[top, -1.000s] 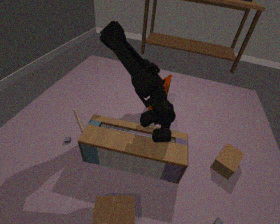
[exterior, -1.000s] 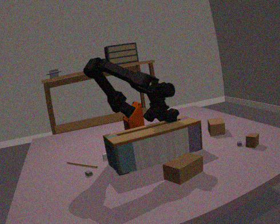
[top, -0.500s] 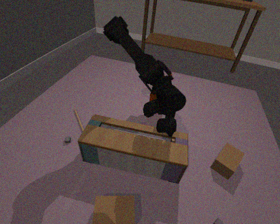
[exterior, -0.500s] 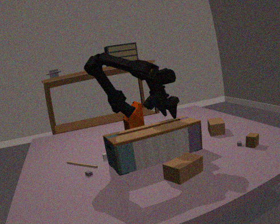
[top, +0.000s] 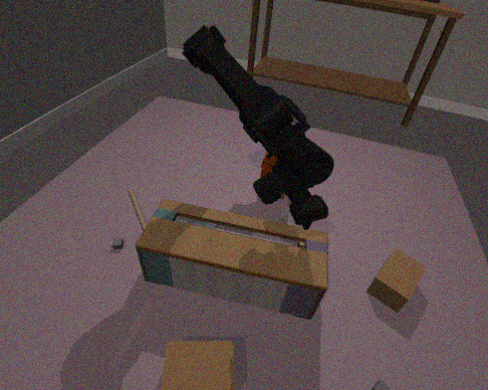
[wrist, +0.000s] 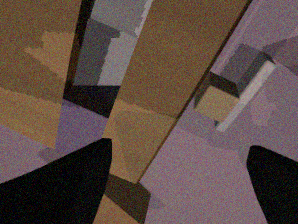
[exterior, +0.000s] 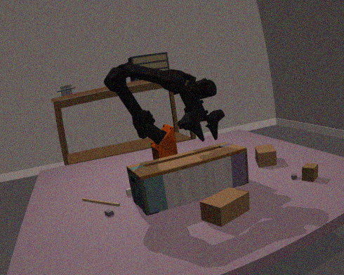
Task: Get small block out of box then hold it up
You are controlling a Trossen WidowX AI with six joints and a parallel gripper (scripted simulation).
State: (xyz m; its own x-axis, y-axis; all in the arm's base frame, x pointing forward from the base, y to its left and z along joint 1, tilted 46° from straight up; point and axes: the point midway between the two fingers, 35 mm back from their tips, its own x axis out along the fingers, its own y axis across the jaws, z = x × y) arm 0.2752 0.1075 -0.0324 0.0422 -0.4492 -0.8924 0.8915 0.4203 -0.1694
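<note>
The box (top: 228,244) (exterior: 206,179) (wrist: 175,55) stands upright, with a long slot in its top, a teal end and a purple end. My gripper (top: 288,211) (exterior: 210,139) (wrist: 180,152) is open and empty, above the box's top near the purple end. In the top view a small tan piece (top: 302,244) shows at the slot's purple-side end; I cannot tell whether it is the block. The wrist view shows that slot end dark inside. A tan block-like piece (wrist: 217,104) shows past the box's edge beside a white bar (wrist: 245,97); I cannot tell whether it is the block.
A large wooden block (top: 198,363) (exterior: 225,207) lies in front of the box. Another (top: 399,279) (exterior: 266,156) is past the purple end, with a smaller one (exterior: 309,172) nearby. A thin stick (top: 137,209) (exterior: 101,202) and grey cube (top: 118,244) (exterior: 109,213) lie past the teal end.
</note>
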